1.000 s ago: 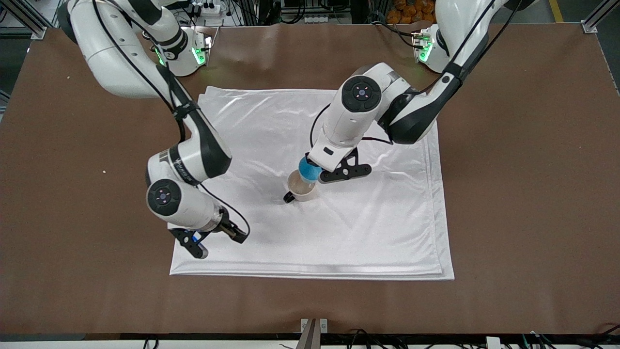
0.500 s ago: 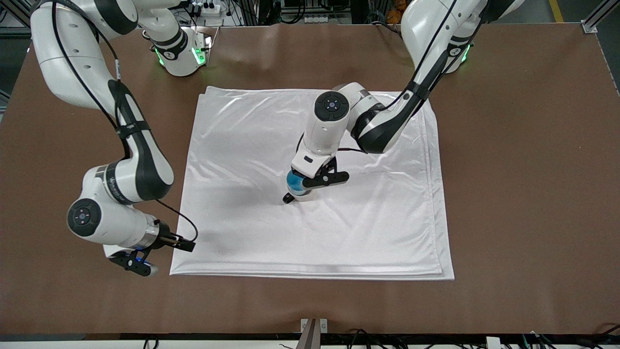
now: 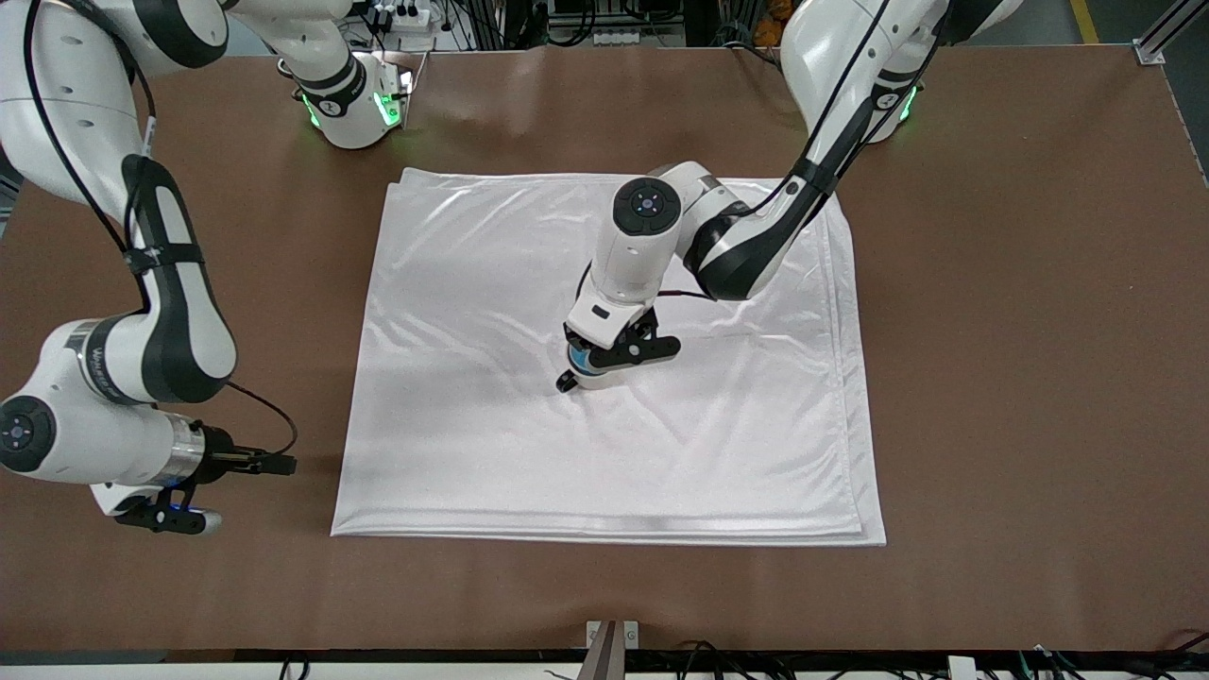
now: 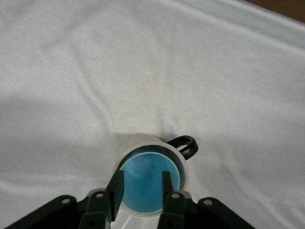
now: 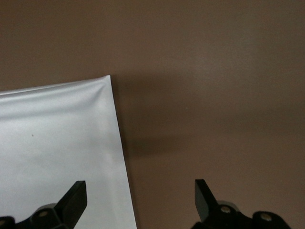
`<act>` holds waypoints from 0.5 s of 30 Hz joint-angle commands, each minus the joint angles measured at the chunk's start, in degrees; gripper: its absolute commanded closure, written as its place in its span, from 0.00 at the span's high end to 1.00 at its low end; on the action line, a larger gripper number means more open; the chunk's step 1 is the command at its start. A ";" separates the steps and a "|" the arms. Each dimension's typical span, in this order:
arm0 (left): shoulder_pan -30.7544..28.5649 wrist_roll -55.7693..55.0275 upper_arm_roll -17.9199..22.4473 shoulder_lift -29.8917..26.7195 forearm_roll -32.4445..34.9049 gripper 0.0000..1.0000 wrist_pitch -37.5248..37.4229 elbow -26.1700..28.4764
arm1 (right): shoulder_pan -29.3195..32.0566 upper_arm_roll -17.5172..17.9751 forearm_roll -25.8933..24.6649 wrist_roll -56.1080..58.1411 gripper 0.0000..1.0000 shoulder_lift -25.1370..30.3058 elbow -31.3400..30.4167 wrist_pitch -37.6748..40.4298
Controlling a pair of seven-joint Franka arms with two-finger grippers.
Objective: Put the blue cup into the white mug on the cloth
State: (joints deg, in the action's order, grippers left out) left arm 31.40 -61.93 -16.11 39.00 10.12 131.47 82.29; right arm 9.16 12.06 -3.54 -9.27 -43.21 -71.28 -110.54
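Note:
The blue cup (image 4: 143,164) sits upright inside the white mug (image 4: 143,139), whose black handle (image 4: 188,145) sticks out to one side. The mug (image 3: 593,381) stands near the middle of the white cloth (image 3: 737,453), and a sliver of the blue cup (image 3: 577,360) shows under the hand. My left gripper (image 3: 587,364) is right over the cup. Its fingers (image 4: 115,188) stand a little apart, one over the cup's rim and one over its inside, so the left gripper (image 4: 140,183) is open. My right gripper (image 3: 272,464) is open and empty (image 5: 138,195) over the bare table beside the cloth.
The cloth (image 5: 57,133) lies on a brown table (image 3: 1020,378) and its corner shows under the right gripper. The robot bases stand along the table edge farthest from the front camera. Bare table surrounds the cloth.
My left gripper has come down with the blue cup, which now sits in the mug. My right arm has swung off the cloth toward its own end of the table.

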 commanded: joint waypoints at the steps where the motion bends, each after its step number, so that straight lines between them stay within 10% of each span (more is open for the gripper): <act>1: 0.07 -0.91 0.72 -3.31 1.66 1.00 -2.08 0.07 | 1.30 0.77 -1.03 0.66 1.00 9.52 -8.41 2.61; 15: -10.38 9.61 1.61 -22.90 7.02 1.00 -23.35 0.16 | -0.10 1.30 -1.03 0.04 1.00 35.81 -38.04 1.29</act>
State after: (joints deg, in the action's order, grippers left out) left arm 26.40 -58.52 -14.36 24.57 16.30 113.69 79.80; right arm 9.40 12.97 -3.66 -8.71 -18.25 -95.29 -106.39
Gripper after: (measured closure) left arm 0.000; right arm 0.000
